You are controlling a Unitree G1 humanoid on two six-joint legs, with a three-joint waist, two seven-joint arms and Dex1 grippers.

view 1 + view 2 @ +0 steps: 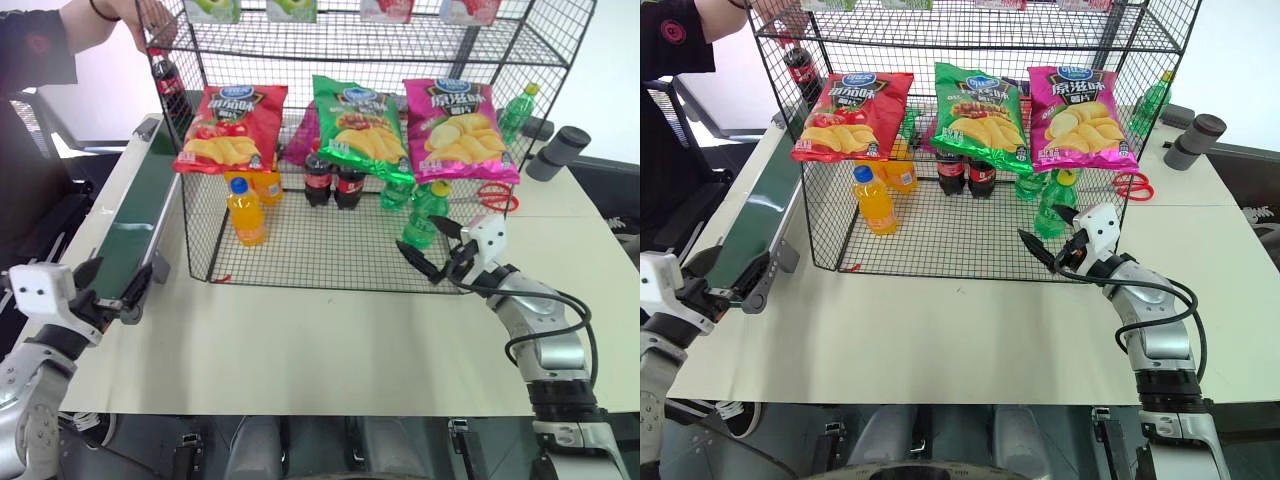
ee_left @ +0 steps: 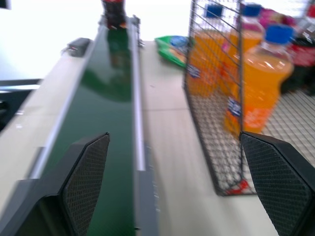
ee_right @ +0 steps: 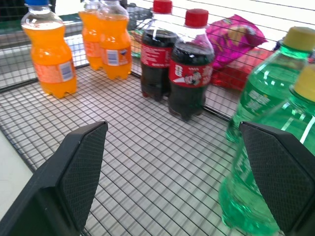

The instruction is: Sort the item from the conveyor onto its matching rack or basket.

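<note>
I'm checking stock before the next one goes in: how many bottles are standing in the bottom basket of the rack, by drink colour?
orange drink bottles: 3
cola bottles: 2
green bottles: 2
Total: 7

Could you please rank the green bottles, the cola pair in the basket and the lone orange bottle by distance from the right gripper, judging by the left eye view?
1. Green bottles, just beyond the right gripper.
2. Cola pair, mid-basket.
3. Lone orange bottle, far left side.
</note>
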